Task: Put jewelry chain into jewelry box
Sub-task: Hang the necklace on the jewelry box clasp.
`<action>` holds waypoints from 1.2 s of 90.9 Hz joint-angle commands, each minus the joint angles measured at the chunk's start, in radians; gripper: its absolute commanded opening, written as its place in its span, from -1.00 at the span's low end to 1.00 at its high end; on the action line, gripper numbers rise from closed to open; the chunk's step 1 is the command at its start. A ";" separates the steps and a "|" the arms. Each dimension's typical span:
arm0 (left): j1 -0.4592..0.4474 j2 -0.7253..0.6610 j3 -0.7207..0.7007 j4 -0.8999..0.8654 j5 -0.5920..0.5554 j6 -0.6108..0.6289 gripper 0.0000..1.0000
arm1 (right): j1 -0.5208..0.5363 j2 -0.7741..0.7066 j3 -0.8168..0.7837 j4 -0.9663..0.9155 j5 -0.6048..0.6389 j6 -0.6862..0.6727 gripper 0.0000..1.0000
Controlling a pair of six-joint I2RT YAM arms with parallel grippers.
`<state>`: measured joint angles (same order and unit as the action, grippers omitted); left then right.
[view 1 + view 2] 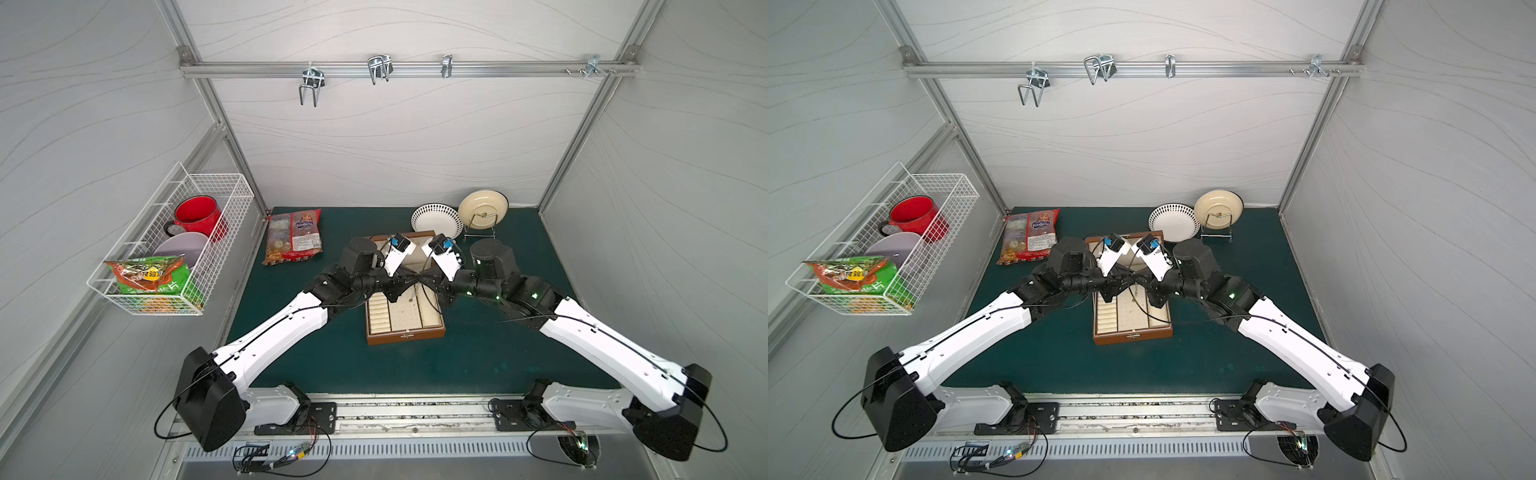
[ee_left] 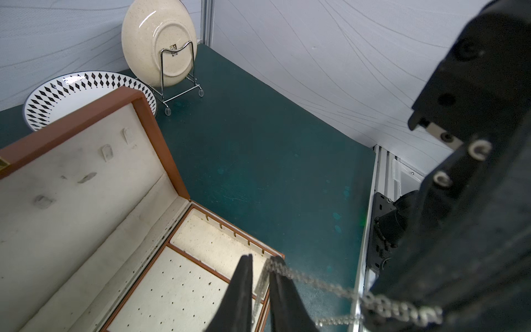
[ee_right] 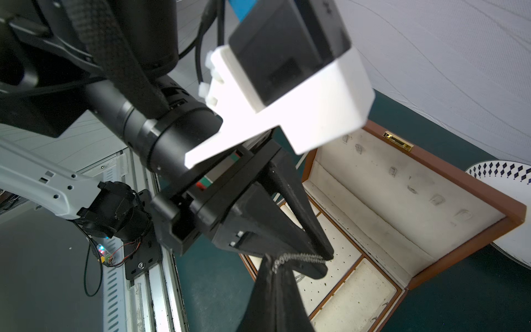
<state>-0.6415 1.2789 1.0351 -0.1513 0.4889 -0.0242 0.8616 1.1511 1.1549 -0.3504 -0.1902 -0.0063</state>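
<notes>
Left jaws: nearly closed, a thin gap, with the chain (image 2: 316, 284) between the tips, not yet gripped.
Right jaws: closed tight on the chain's other end.
Chain: held by the right jaws, mid-frame, above the open box (image 1: 405, 334).
Box: centre of the desk (image 1: 478, 361).

I'm working in a robotics lab test cell. An aluminium frame (image 1: 407, 68) holds plain white wall panels (image 1: 374, 145) around a green-matted bench (image 1: 478, 365). Two robot arms (image 1: 282, 332) are bolted to a rail (image 1: 415, 415) along its front, with loose wiring (image 1: 286, 456) exposed.
</notes>
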 commanded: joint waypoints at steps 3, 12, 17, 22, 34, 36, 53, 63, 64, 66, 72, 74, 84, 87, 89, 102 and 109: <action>0.003 0.011 0.008 0.066 0.022 -0.002 -0.73 | -0.005 -0.024 0.018 -0.010 0.010 0.011 -1.00; 0.004 0.012 0.008 0.068 0.024 -0.003 -0.96 | -0.005 -0.025 0.017 -0.010 0.013 0.012 -1.00; 0.004 0.010 0.007 0.068 0.020 -0.003 -1.00 | -0.006 -0.026 0.015 -0.009 0.013 0.012 -1.00; 0.004 0.007 0.005 0.067 0.012 -0.002 -1.00 | -0.007 -0.027 0.013 -0.010 0.015 0.012 -1.00; 0.003 -0.004 0.002 0.045 -0.019 0.010 -1.00 | -0.015 -0.033 -0.005 -0.001 0.012 0.016 -1.00; 0.004 -0.007 0.002 0.041 -0.027 0.012 -1.00 | -0.019 -0.034 -0.011 0.000 0.009 0.017 -1.00; 0.005 -0.036 0.003 -0.019 -0.110 0.048 -1.00 | -0.052 -0.042 -0.053 0.025 -0.008 0.019 -1.00; 0.006 -0.035 0.021 -0.068 -0.172 0.074 -1.00 | -0.077 -0.035 -0.074 0.039 -0.022 0.019 -1.00; 0.005 -0.034 0.023 -0.071 -0.176 0.077 -1.00 | -0.078 -0.034 -0.076 0.042 -0.024 0.020 -1.00; 0.005 -0.032 0.026 -0.080 -0.186 0.083 -1.00 | -0.082 -0.032 -0.080 0.049 -0.024 0.019 -1.00; 0.005 -0.021 0.041 -0.104 -0.209 0.095 -1.00 | -0.095 -0.024 -0.092 0.068 -0.032 0.017 -1.00; 0.005 -0.016 0.046 -0.107 -0.219 0.098 -1.00 | -0.100 -0.019 -0.095 0.073 -0.034 0.017 -1.00; 0.006 0.009 0.076 -0.130 -0.256 0.106 -1.00 | -0.121 0.009 -0.102 0.103 -0.049 0.012 -1.00; 0.006 0.022 0.085 -0.135 -0.262 0.109 -1.00 | -0.130 0.020 -0.104 0.114 -0.052 0.013 -1.00; 0.006 0.029 0.091 -0.138 -0.265 0.112 -1.00 | -0.134 0.028 -0.105 0.121 -0.055 0.014 -1.00; 0.009 0.080 0.128 -0.146 -0.299 0.119 -1.00 | -0.159 0.075 -0.109 0.176 -0.076 0.017 -1.00; 0.016 0.105 0.148 -0.145 -0.304 0.121 -1.00 | -0.169 0.102 -0.106 0.197 -0.081 0.017 -1.00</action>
<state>-0.6373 1.3464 1.1202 -0.3008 0.2260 0.0765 0.7074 1.2201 1.0542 -0.2245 -0.2440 0.0036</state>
